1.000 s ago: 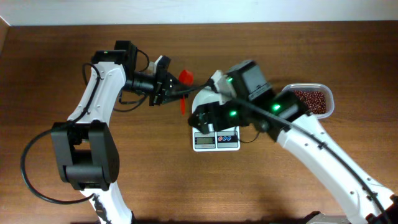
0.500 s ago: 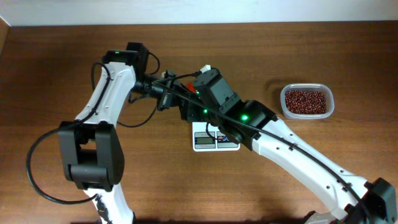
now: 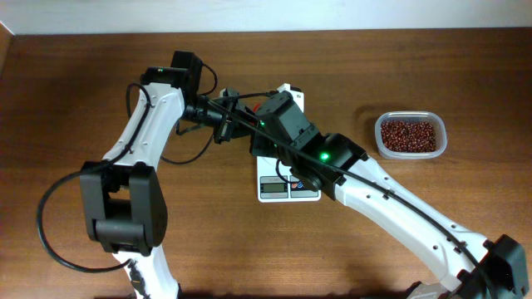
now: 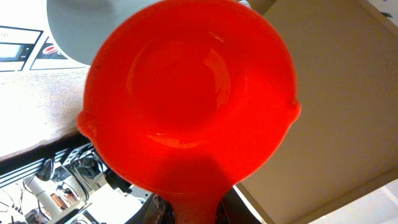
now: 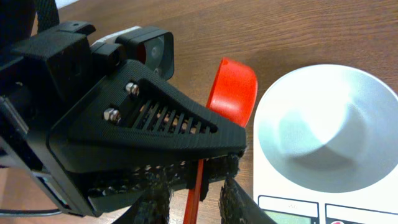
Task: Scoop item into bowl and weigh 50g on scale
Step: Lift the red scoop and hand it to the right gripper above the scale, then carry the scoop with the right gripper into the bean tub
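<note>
**Right arm swings in on the scoop handle**

Your right arm has come off the tub side and now reaches across the scale (image 3: 288, 188) towards the left gripper (image 3: 231, 118). The tub (image 3: 442, 137) of beans (image 3: 407, 134) is left uncovered, well apart to the right. The right gripper (image 5: 196, 202) has narrowed, and its fingers now flank the thin red handle (image 5: 198, 177). The pads do not touch it yet.

Your left gripper is clamped on the scoop (image 4: 186, 93) low on its handle and holds it in the air, cup empty. The cup hangs just beside the bowl (image 5: 323, 137), which sits on the scale and looks empty too.

How it will likely handle:
- **Scoop:** it looks like light, stiff, glossy plastic, so it may twist in the pads. Take it squarely on the handle's flat sides, clear of the cup and of the left fingers, and seat your grip before the left lets go.
- **Beans:** they are small, hard and loose, so they will roll and spill from a tilted cup. Keep the cup level once it is loaded.
- **Bowl:** it looks light and smooth and is free to slide on the scale, so don't knock its rim.
</note>
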Action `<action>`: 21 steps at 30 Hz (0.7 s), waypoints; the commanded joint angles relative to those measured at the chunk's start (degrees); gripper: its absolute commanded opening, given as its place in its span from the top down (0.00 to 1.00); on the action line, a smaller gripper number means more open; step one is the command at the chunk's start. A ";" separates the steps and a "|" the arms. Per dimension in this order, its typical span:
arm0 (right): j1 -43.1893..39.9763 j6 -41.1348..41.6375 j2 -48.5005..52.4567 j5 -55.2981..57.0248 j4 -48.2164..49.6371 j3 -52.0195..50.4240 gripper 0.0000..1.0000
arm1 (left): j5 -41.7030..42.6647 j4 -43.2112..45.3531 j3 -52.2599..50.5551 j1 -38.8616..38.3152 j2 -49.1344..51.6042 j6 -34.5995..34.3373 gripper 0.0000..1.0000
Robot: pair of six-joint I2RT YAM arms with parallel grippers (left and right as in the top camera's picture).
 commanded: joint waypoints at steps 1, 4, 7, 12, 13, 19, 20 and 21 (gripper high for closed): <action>0.48 0.52 0.42 2.16 0.31 0.22 0.73 | 0.17 0.11 0.59 -0.20 -1.11 -0.11 1.00; 0.48 0.48 0.42 2.14 0.09 0.22 0.96 | 0.20 0.13 0.59 -0.20 -1.11 -0.11 1.00; 0.48 0.46 0.42 2.14 -0.74 0.22 0.90 | 0.22 0.11 0.59 -0.20 -1.11 -0.11 1.00; 0.48 0.11 0.42 2.19 -0.72 0.22 0.96 | 0.22 0.11 0.59 -0.20 -1.11 -0.11 0.98; 0.48 -0.02 0.42 2.19 -0.72 0.22 0.96 | 0.22 0.11 0.59 -0.20 -1.11 -0.11 0.87; 0.42 -7.85 -0.04 1.66 -0.20 0.96 0.96 | 0.22 4.24 0.59 -0.20 -1.11 10.80 0.65; 0.42 -9.35 -0.26 1.14 -0.42 1.49 0.96 | 0.22 5.70 0.59 -0.20 -1.11 13.22 0.63; 0.24 -11.02 -0.70 0.00 -1.99 3.06 0.96 | 0.22 7.43 0.59 -0.20 -1.11 15.74 0.57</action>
